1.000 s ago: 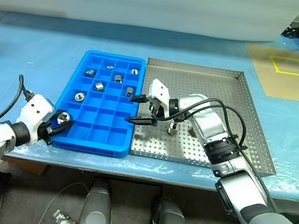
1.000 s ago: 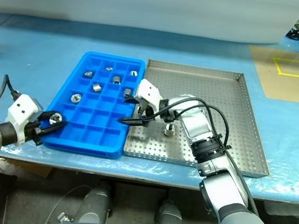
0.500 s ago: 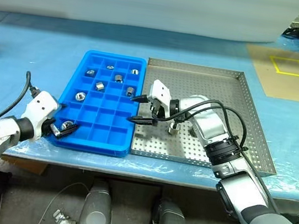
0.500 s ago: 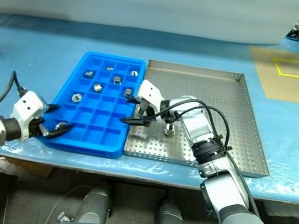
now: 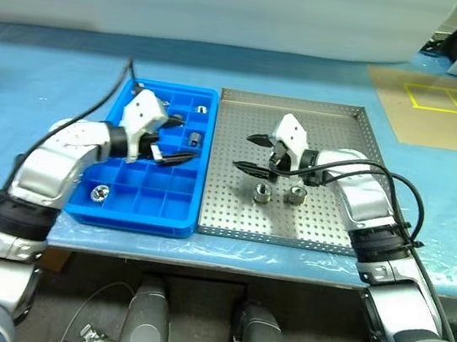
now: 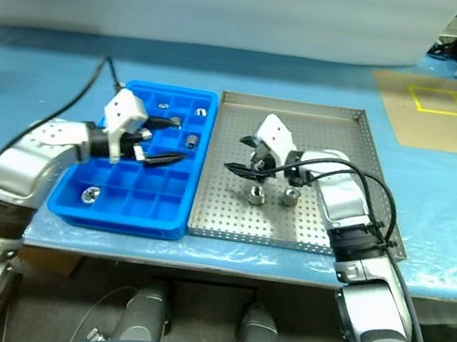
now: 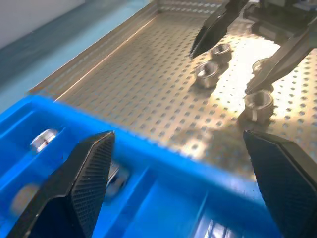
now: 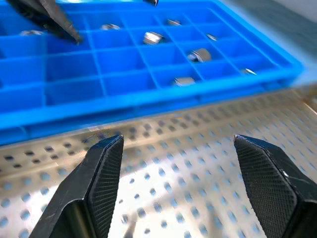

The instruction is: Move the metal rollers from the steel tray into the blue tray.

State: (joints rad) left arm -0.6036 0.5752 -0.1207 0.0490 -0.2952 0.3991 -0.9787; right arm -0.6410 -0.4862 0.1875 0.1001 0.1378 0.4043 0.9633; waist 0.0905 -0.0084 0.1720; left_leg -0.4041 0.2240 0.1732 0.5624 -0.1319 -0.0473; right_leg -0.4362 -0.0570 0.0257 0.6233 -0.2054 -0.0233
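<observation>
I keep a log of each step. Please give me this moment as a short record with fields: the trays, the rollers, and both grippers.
steel tray: right of the blue tray, the two side by side
blue tray: grid of square compartments, several hold a roller
rollers left in steel tray: two in the head views, one beside the other
roller in near-left compartment: lies alone in the blue tray's front row
left gripper: open, empty, over the blue tray
right gripper: open, empty, over the steel tray, beyond the two rollers

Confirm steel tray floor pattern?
Silver-grey steel tray, floor perforated with a regular grid of small round holes; clearest in the right wrist view.
</observation>
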